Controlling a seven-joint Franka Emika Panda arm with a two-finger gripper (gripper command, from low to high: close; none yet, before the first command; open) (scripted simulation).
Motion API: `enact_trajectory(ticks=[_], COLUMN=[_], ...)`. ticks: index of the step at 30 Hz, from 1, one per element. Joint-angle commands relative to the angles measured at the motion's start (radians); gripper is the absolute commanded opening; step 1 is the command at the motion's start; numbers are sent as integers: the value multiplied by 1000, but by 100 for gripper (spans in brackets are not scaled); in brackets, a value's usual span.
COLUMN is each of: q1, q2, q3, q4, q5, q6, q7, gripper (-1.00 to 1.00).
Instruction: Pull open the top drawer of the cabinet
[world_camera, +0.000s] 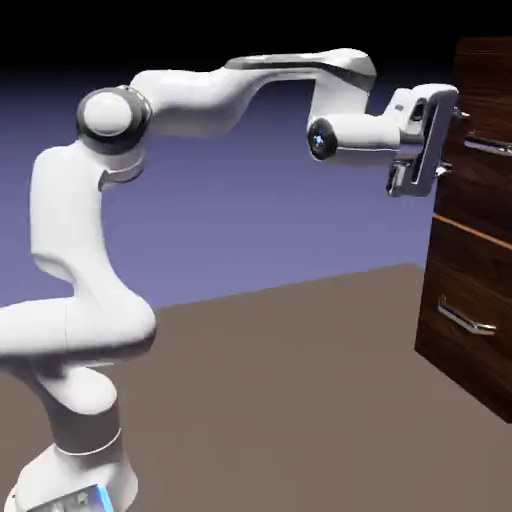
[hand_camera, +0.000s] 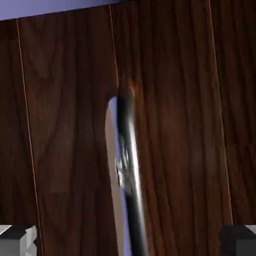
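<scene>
— Where's the drawer (world_camera: 480, 150)?

— Sitting at the top of the cabinet (world_camera: 470, 300), dark wood grain, a silver bar handle (hand_camera: 127, 175) gleaming across its front.

— And the gripper (world_camera: 445, 145)?

— Hovering right at that handle. Its fingers (hand_camera: 17, 240) are standing wide apart, the bar showing between them; touching it, perhaps, though I'm not seeing that clearly.

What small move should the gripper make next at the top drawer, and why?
Probably a short advance straight toward the top drawer. In the exterior view the gripper is level with the handle but seems just short of it. In the hand view the handle lies between the two open fingertips, so it looks lined up. Closing should wait until the fingers are around the handle.
</scene>
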Motion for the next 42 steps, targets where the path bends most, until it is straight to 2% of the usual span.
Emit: enact_trajectory(ticks=[1,6,14,15,29,42], q1=[-24,-134,-368,-368,100,571], q2=[0,0,-134,-134,39,-1], q3=[21,119,269,269,-83,-511], q4=[15,81,301,301,-78,-368], q5=[32,174,86,86,204,199], q6=[-2,-13,10,10,-42,-86], q7=[-44,-240,-48,-48,-302,-324], gripper=[0,0,0,-100,-100,-100])
